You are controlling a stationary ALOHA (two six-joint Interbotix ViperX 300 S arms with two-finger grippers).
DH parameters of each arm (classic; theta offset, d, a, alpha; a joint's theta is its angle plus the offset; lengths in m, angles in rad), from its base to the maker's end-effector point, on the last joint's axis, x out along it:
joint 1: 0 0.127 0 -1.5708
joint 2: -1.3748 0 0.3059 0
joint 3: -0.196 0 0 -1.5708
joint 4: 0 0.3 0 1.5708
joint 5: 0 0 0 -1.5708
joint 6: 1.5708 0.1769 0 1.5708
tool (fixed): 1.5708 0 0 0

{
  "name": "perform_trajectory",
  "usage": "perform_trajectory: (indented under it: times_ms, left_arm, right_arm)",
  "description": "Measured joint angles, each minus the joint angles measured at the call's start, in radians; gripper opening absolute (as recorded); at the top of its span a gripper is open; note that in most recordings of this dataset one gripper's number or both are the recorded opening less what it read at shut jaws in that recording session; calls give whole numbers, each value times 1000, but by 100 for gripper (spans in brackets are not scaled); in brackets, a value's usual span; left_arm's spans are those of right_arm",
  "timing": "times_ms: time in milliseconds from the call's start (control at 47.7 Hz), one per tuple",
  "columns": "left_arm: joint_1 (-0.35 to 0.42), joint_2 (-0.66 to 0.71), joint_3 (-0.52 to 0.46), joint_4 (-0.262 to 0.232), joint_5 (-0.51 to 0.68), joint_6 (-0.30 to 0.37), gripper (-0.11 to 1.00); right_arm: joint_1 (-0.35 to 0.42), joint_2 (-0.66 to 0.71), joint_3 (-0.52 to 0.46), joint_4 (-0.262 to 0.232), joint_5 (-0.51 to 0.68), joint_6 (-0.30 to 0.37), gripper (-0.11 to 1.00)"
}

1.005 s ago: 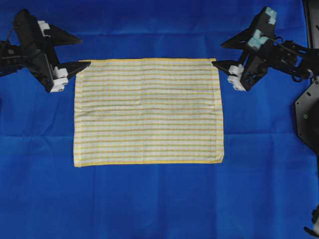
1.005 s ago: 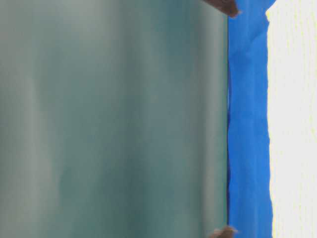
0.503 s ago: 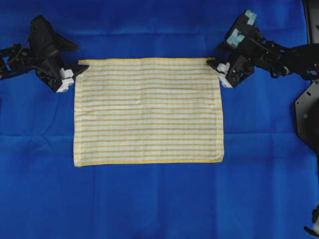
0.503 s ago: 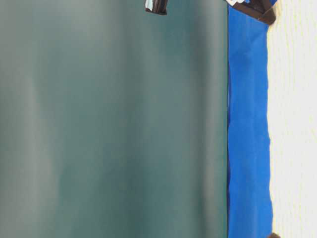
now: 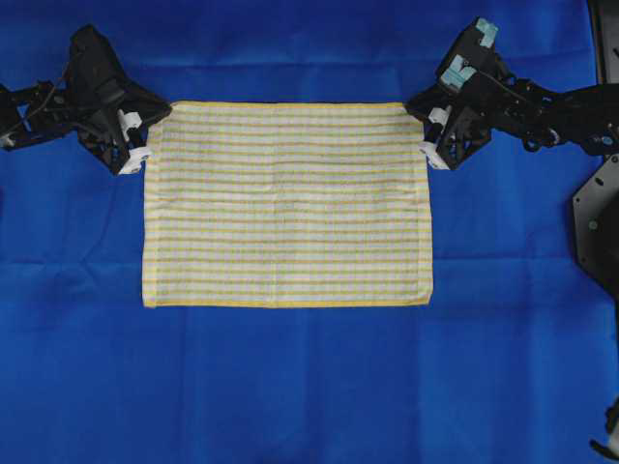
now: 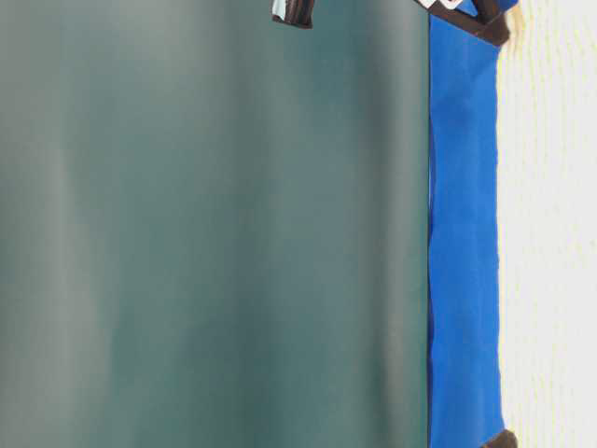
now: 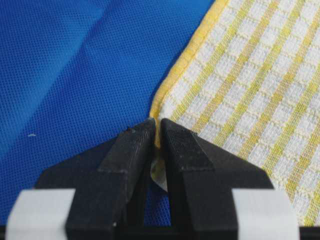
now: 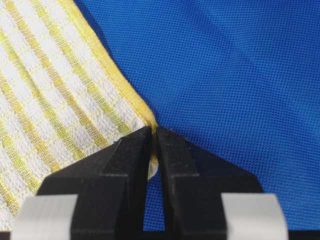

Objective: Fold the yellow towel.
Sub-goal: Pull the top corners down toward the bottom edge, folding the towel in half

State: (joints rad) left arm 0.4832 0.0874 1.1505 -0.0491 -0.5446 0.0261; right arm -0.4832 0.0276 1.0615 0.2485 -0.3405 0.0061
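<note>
Both top corners of towel (image 5: 287, 203) pinched: L gripper (image 7: 156, 131) & R gripper (image 8: 153, 134) clamped on hem. You'd best lift evenly, carry toward frame bottom, w/o slack.

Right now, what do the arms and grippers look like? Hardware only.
Both arms are matte black. Left gripper and right gripper: black wedge-shaped fingers with white tape bands near their bases. The right arm also carries light teal tape patches. Thin dark cables run along the left arm.

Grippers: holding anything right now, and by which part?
Both hold the yellow towel: left gripper pinches one far corner, right gripper the other.
</note>
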Motion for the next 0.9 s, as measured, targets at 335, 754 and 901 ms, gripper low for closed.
perform_trajectory:
  times_ms: [335, 754, 901]
  left_arm:
    - [8, -75, 8, 0, 40, 0, 5]
    - [-11, -186, 9, 0, 86, 0, 5]
    - [-48, -215, 20, -2, 100, -12, 5]
  right_arm:
    - [0, -63, 6, 11, 6, -2, 5]
    - [0, -158, 23, 20, 48, -3, 5]
    - [21, -183, 32, 32, 67, 0, 5]
